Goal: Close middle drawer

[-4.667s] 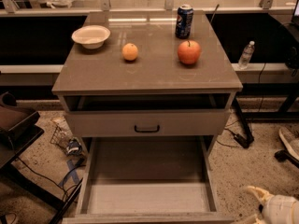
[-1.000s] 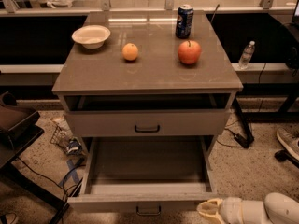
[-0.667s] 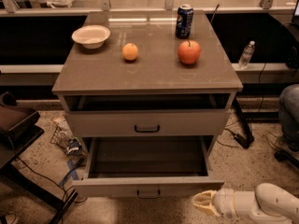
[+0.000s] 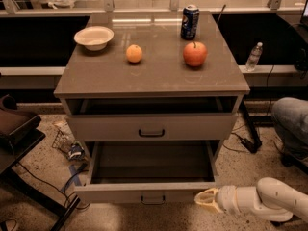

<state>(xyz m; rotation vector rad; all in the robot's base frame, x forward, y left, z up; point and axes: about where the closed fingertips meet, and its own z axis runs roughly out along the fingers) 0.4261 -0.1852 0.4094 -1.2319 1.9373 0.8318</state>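
Observation:
The middle drawer (image 4: 115,193) stands pulled out of the grey-tan cabinet, its front low in the view with a small black bar handle (image 4: 153,199) and its floor (image 4: 151,165) bare. My gripper (image 4: 205,202), tan-tipped on a white arm, is at the right end of that drawer's front, against it or very close. The drawer above (image 4: 192,127), nearest the tabletop, is slightly out, with a dark gap above its front. The lowest drawer is hidden under the open one.
On the tabletop (image 4: 154,78) stand a white bowl (image 4: 94,36), an orange (image 4: 134,53), a red apple (image 4: 195,54) and a blue can (image 4: 190,21). A water bottle (image 4: 253,57) stands back right. A person's knee (image 4: 291,121) is right; a dark seat (image 4: 14,126) and cables (image 4: 72,177) left.
The middle drawer has slid back into the cabinet, showing less of its floor. My gripper has moved from the lower right up to the drawer front's right end.

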